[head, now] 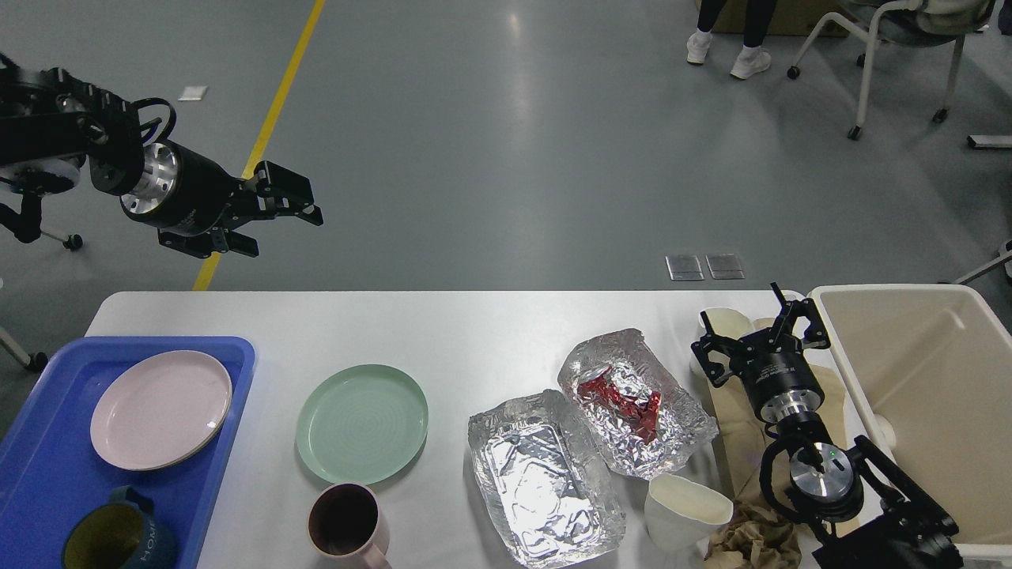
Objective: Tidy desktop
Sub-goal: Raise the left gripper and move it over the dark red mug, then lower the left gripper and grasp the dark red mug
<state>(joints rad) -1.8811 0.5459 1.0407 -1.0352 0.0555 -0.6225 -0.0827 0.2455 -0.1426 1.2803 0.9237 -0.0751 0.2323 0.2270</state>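
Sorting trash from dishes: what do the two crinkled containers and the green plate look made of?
Both crinkled trays look like thin aluminium foil: shiny silver, heavily creased, rims bent out of shape. The green plate looks like glazed ceramic or melamine, I can't tell which: smooth pale surface, faint concentric rings, soft sheen.

Plate [161,408] in tray [47,474] left, bin [925,395] right, foil containers [545,474] between

The counter [490,332] is a wide, smooth, matte white rectangular top with rounded far corners, lying flat and level across the lower half of the view, its far edge bordering grey floor and its near edge cut off by the frame.
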